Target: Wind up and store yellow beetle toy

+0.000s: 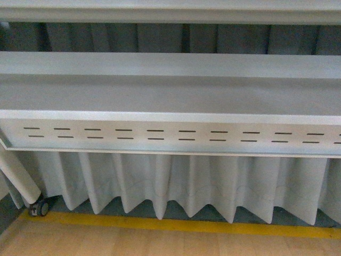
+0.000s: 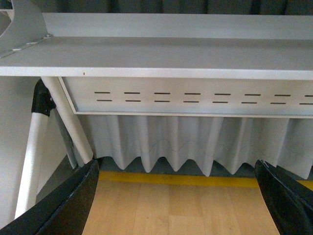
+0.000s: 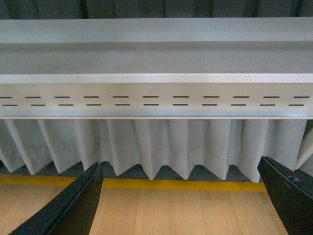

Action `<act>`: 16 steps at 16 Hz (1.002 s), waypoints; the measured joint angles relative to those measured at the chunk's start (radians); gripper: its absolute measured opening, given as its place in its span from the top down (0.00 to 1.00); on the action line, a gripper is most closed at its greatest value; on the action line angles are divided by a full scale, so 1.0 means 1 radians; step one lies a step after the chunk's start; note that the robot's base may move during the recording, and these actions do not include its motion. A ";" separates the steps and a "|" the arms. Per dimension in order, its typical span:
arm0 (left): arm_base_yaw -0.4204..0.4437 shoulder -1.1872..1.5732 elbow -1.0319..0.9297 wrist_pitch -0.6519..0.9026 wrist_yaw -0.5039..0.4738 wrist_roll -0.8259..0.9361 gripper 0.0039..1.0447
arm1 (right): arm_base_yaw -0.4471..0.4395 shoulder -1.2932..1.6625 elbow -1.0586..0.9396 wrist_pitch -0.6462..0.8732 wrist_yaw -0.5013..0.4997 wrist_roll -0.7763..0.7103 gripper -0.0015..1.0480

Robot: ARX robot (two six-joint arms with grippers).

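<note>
1. Both grippers are spread wide and hold nothing: the left gripper (image 2: 176, 165) shows its two dark fingers (image 2: 68, 205) at the far edges of its wrist view with bare floor between them, and the right gripper (image 3: 180, 164) stands the same way.
2. The yellow beetle toy is in none of the three views, so I cannot say where it lies. My guess is that it sits up on the table (image 1: 170, 96), whose top my cameras see only edge-on.
3. What I do see is the table's slotted panel (image 1: 170, 136), a pleated white curtain (image 1: 176, 186) hanging under it, a yellow line (image 1: 176, 225) on the wooden floor (image 1: 160, 244), and a caster (image 1: 40, 207) at the foot of a leg.
4. Handling, as I judge it from the task alone: a small toy car should be light and rigid, with a smooth rounded shell that may slip. I would pinch it across the flat sides, low near the doors, and leave the wheels free for winding.
5. Counts: two grippers, two fingers showing on each, one table, one caster, two rows of slots in the panel, and no toy in view.
</note>
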 joint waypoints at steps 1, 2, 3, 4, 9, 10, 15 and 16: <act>0.000 0.000 0.000 0.000 0.000 0.000 0.06 | 0.000 0.000 0.000 0.000 0.000 0.000 0.06; 0.000 0.000 0.000 0.000 0.000 0.000 0.06 | 0.000 0.000 0.000 0.000 0.000 0.000 0.06; 0.000 0.000 0.000 0.000 0.000 0.000 0.06 | 0.000 0.000 0.000 0.000 0.000 0.000 0.06; 0.000 0.000 0.000 0.000 0.000 0.000 0.06 | 0.000 0.000 0.000 0.000 0.000 0.000 0.06; 0.000 0.000 0.000 0.000 0.000 0.000 0.06 | 0.000 0.000 0.000 0.000 0.000 0.000 0.06; 0.000 0.000 0.000 0.000 0.000 0.000 0.06 | 0.000 0.000 0.000 0.000 0.000 0.000 0.06; 0.000 0.000 0.000 0.000 0.000 0.000 0.06 | 0.000 0.000 0.000 0.000 0.000 0.000 0.06; 0.000 0.000 0.000 0.000 0.000 0.000 0.06 | 0.000 0.000 0.000 0.000 0.000 0.000 0.06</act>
